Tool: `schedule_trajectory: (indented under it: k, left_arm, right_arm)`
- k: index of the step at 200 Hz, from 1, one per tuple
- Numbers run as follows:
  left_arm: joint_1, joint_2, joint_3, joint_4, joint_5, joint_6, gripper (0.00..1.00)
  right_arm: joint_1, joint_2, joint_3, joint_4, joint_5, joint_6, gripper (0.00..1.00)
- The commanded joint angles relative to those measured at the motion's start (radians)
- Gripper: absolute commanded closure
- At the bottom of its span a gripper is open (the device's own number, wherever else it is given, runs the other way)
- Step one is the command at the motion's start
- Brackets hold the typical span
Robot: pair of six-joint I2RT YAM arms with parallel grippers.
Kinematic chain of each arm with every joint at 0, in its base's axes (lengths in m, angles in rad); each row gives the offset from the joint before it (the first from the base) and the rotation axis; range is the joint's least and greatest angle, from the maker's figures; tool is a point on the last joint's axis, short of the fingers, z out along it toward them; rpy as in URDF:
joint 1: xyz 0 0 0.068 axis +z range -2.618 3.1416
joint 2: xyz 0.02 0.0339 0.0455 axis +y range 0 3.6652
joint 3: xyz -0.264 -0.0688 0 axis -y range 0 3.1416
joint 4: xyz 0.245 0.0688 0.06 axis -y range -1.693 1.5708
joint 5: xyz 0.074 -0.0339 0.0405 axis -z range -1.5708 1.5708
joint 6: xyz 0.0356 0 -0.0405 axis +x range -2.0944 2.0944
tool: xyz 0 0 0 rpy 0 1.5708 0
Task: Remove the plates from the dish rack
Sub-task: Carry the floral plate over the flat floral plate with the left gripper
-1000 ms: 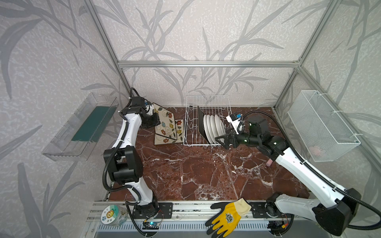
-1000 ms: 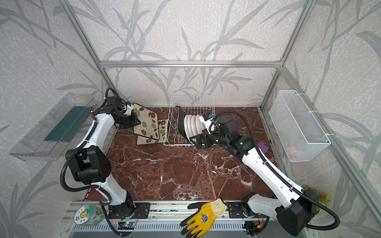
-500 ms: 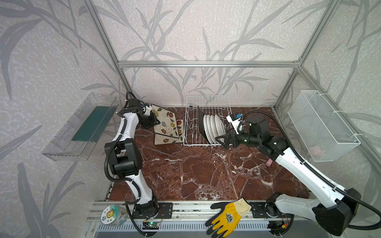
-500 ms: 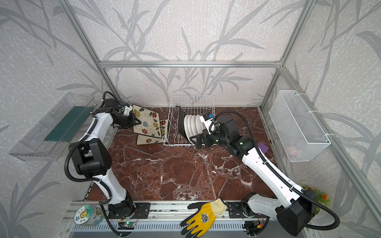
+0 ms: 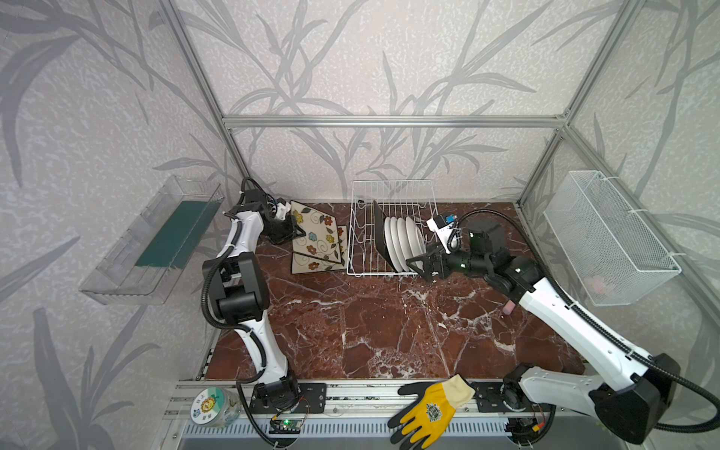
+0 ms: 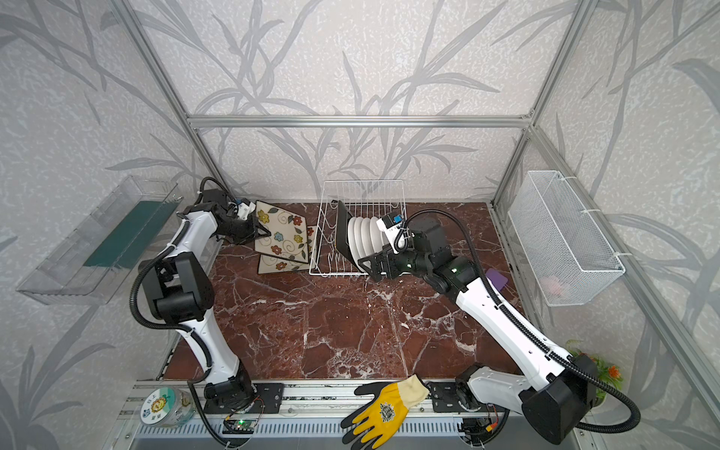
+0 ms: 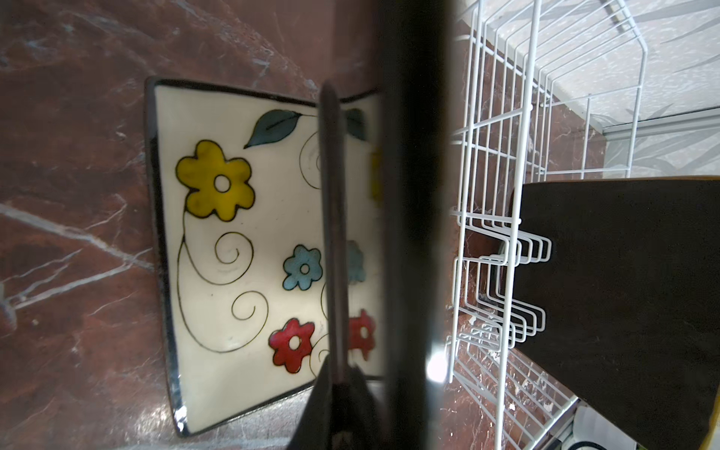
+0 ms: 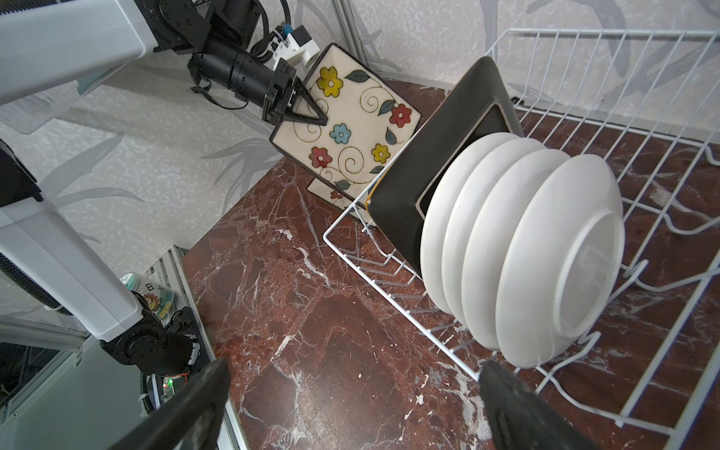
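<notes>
Right wrist view first: my right claw (image 8: 350, 405) is spread wide with nothing between its fingers. The four round white plates (image 8: 506, 249) stand on edge in the dish rack (image 8: 584, 35) straight ahead of it. The nearest one sits just beside one fingertip, and whether they touch I cannot tell. Behind them a black-backed square plate (image 8: 428, 156) leans in the same row.

In both top views the right arm slants from its front-right base up to the rack's near right corner, wrist level, claw pointing left.

Over to the left claw (image 5: 300, 233): it's clenched on the edge of a flowered square plate (image 5: 315, 233), held tilted just left of the rack. Below it a second flowered plate (image 5: 311, 267) lies flat on the marble table (image 5: 389, 331). That arm is folded, elbow high, forearm stretched toward the back left corner.
</notes>
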Motion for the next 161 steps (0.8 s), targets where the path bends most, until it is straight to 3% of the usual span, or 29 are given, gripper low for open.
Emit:
schedule_trajectory:
  k: [1, 98, 161]
  left_arm:
    - [0.006, 0.018, 0.079, 0.006, 0.139, 0.051, 1.00]
    - [0.025, 0.075, 0.116, -0.092, 0.199, 0.103, 1.00]
    - [0.028, 0.122, 0.112, -0.113, 0.182, 0.096, 1.00]
  right_arm:
    - [0.003, 0.012, 0.037, 0.010, -0.011, 0.000, 0.01]
    - [0.003, 0.011, 0.019, 0.014, -0.003, -0.011, 0.01]
    - [0.003, 0.014, 0.016, -0.009, -0.005, -0.018, 0.01]
